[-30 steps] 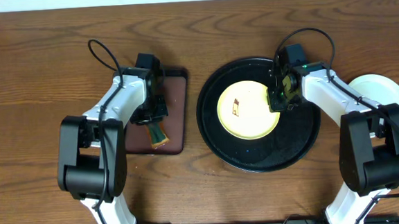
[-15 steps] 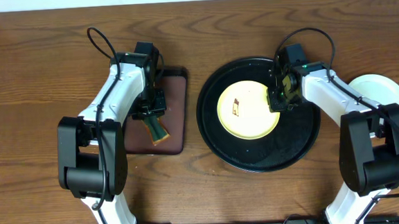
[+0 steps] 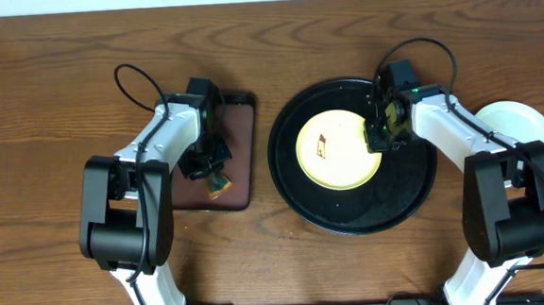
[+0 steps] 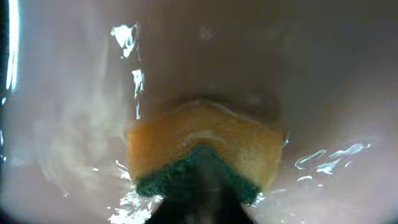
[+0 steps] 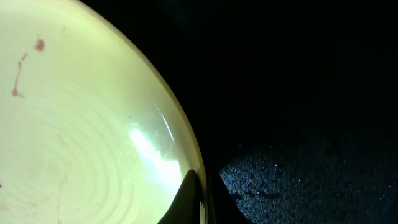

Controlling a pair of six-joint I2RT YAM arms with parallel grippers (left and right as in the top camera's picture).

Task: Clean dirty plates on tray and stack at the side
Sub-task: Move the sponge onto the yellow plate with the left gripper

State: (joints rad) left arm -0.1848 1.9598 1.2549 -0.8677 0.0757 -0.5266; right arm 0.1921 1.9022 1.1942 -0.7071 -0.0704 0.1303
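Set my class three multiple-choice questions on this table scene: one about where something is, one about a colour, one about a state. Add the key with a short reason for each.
1. Where does the yellow plate lie?
A) in a sink
B) on the black round tray
C) on a stove

2. What colour is the scrub layer of the sponge?
A) green
B) red
C) blue

3. What state is the yellow plate's surface in?
A) spotless
B) cracked in two
C) marked with a reddish smear

Key:
1 B, since the overhead view shows the tray's dark surface all round the plate.
2 A, since the left wrist view shows a green layer on the yellow foam.
3 C, since the smear shows left of the plate's middle in the overhead view.
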